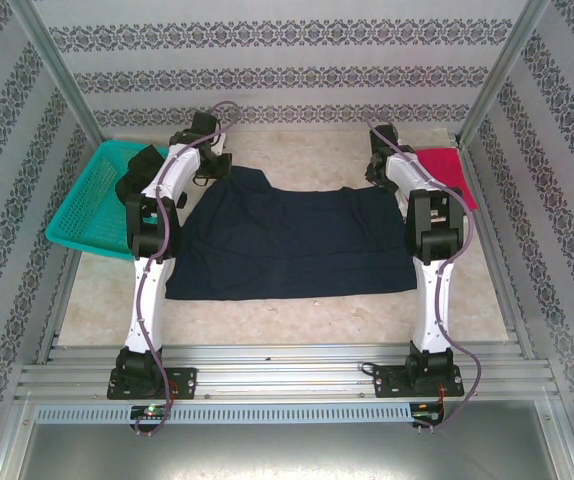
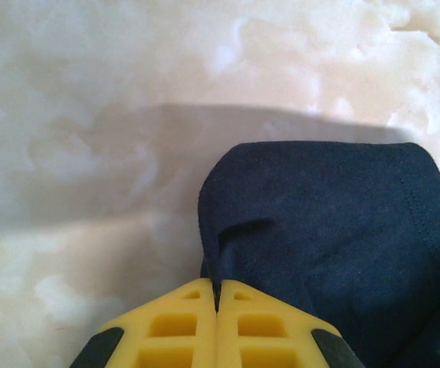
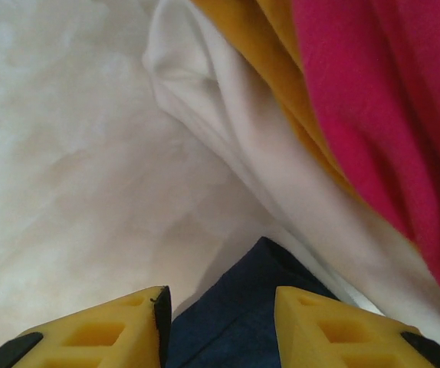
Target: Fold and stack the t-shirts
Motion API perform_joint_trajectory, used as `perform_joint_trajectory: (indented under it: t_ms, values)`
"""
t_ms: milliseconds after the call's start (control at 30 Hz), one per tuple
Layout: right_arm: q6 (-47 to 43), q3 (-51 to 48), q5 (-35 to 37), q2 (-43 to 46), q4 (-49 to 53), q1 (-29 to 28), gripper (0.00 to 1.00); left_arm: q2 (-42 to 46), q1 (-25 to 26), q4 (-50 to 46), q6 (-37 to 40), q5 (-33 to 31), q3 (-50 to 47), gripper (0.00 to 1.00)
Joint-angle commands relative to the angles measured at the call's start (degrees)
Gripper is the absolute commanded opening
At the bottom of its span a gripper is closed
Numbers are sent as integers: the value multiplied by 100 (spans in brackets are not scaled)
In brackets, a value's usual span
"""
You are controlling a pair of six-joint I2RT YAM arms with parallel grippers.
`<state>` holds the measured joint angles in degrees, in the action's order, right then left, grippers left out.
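Left gripper [image 2: 216, 307] is closed on the navy shirt [image 2: 327, 222]; right gripper [image 3: 220, 322] stands open over its corner. White cloth [image 3: 228, 115] at one o'clock may get caught too.

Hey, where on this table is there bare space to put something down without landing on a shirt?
Widest: the bare strip between the near hem of the navy t-shirt and the front rail. A smaller patch lies beyond its far edge. Crowded: teal basket far left, pink-red t-shirt far right.
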<state>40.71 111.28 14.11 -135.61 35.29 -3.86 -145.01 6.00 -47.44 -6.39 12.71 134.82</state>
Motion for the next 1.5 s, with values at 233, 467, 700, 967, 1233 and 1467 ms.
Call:
perform_joint_trajectory:
  t_ms: [233,467,700,967,1233,1467]
  values:
    - [149,702,-63,-609,672,-2,37,304,15,228,84,105,-229,0]
    - [150,909,-22,-731,866,42,30,465,6,429,128,83,-588,0]
    - [118,992,-81,-774,1064,54,8,500,6,498,105,115,-658,0]
    - [-42,583,3,-212,856,45,0,700,-5,668,121,127,-826,0]
    - [-268,-518,48,843,179,43,0,948,-67,641,105,291,-558,0]
    - [-426,-1356,-88,1577,-325,71,0,1598,-65,995,14,421,-1146,0]
